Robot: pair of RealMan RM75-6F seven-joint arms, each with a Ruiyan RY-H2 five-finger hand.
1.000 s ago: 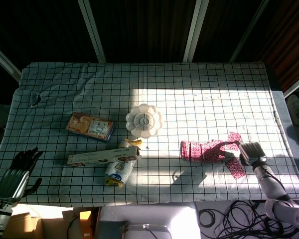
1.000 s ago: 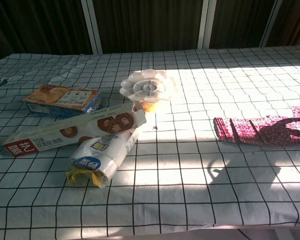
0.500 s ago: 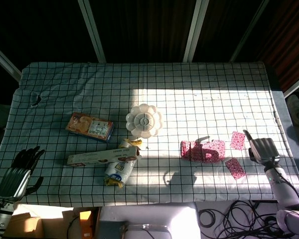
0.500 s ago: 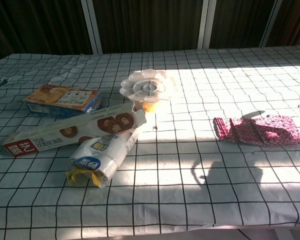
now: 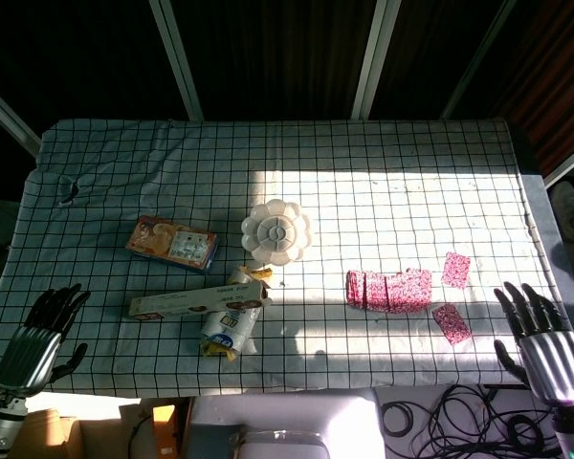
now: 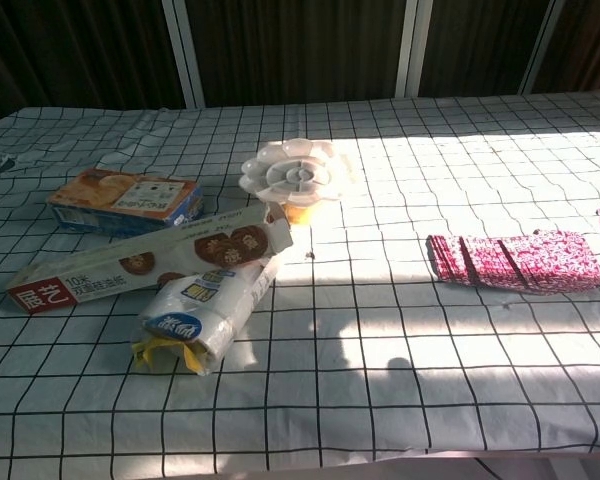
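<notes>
Left hand (image 5: 33, 339) at 8 o'clock over the surface's front left corner, fingers (image 5: 62, 301) spread, holding nothing; only head view shows it. Nearest to it, at its 2 o'clock: long cookie box (image 5: 196, 303) lying flat, its end resting over a white wrapped pack (image 5: 228, 328) with yellow ends. Orange snack box (image 5: 172, 242) at 10 o'clock of the cookie box, apart from it. White flower-shaped dish (image 5: 276, 231) near center, just beside the cookie box's right end at its 1 o'clock. Right of center, row of overlapping pink patterned cards (image 5: 388, 290) lies flat in the sunlit patch; two small pink pieces, one (image 5: 455, 269) at the row's 2 o'clock, other (image 5: 451, 322) at its 4 o'clock, both apart from it. Right hand (image 5: 545, 339) at 4 o'clock over the surface's front right corner, fingers spread, empty, near the lower pink piece but not touching. Checked cloth (image 5: 124, 153) covers the surface.
</notes>
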